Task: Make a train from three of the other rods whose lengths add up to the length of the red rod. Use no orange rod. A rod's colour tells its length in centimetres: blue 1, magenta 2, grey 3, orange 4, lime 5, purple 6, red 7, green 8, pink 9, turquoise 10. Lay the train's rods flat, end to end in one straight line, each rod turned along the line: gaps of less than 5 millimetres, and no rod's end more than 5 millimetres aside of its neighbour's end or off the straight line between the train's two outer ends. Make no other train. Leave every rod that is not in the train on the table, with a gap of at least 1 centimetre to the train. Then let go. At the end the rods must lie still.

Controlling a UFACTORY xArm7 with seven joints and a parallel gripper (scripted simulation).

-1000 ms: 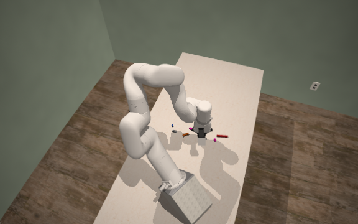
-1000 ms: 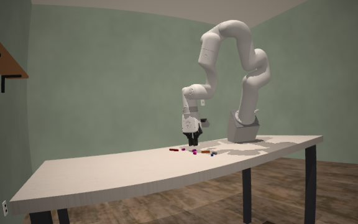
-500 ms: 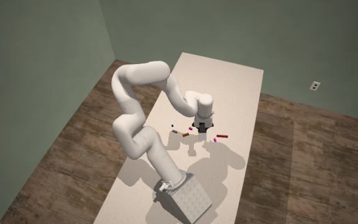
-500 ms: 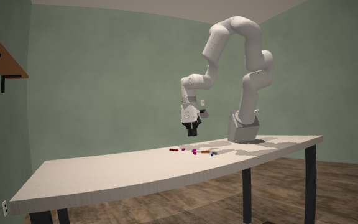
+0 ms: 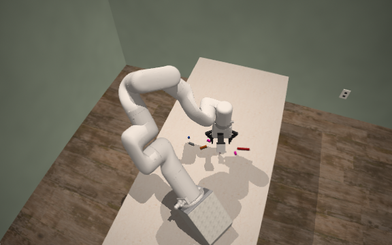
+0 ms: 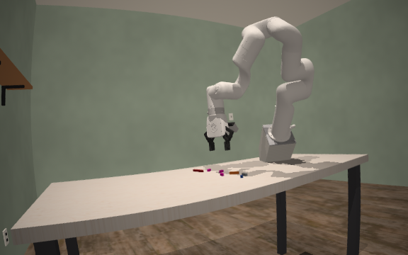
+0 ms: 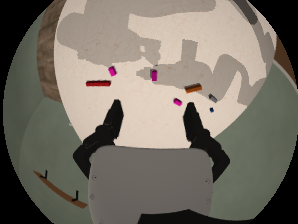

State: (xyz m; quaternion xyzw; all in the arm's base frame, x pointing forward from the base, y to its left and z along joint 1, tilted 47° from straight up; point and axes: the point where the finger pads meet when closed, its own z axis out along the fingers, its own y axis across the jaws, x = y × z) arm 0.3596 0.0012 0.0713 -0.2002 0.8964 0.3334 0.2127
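Your gripper [image 7: 152, 123] is hanging wide open over the table [image 7: 87, 50], gripping nothing. Nearest, at one o'clock in the wrist view, a magenta rod [image 7: 178, 102] is lying flat. Farther, the red rod [image 7: 97, 83] is lying at eleven o'clock.
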